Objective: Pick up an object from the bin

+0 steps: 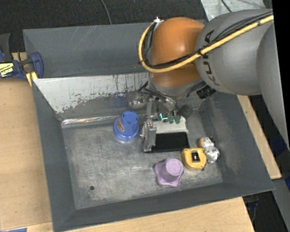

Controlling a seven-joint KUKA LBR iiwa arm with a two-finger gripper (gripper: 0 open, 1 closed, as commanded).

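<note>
— Grey metal bin, seen from above. Where's the gripper?
— Down near the middle, toward the back wall, right at a black flat block. Wide or narrow, I cannot tell.
— Neighbours?
— A blue round cap-like thing sits just beside it, on the left-wall side. Toward the front edge lie a purple lump, a yellow tape measure and a crumpled silver bit, close together.

Blue round cup (mid-bin, toward back)
</note>
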